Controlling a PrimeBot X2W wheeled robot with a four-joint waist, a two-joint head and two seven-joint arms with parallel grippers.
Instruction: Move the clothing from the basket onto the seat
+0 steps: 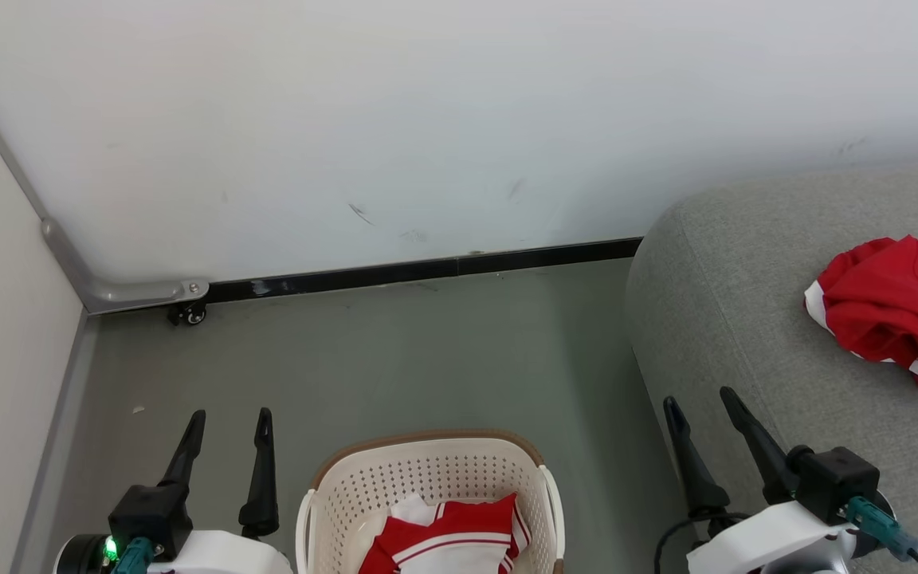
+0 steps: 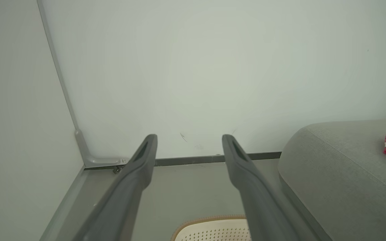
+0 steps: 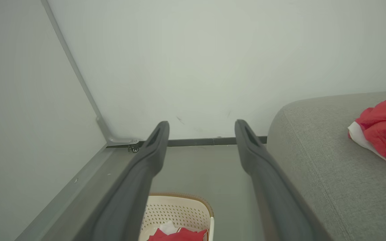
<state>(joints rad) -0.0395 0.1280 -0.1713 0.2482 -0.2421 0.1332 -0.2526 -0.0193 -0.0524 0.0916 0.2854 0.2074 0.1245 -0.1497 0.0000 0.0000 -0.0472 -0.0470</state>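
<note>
Task is judged about half done: one crumpled soft red garment (image 1: 893,315) is laid on the rounded grey fabric seat (image 1: 730,319), a striped garment (image 1: 447,542) is left in the perforated cream plastic basket (image 1: 427,478) on the floor, and left pincer (image 1: 229,414) and right pincer (image 1: 698,396) are held wide, empty.

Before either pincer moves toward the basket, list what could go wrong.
1. The garment lies low inside the basket; long fingers might snag the perforated wall or drag the whole basket.
2. The seat has a rounded edge; clothing dropped near it could slide to the floor.
3. The open right pincer sits close to the seat's side and may scrape it when swinging.
</note>
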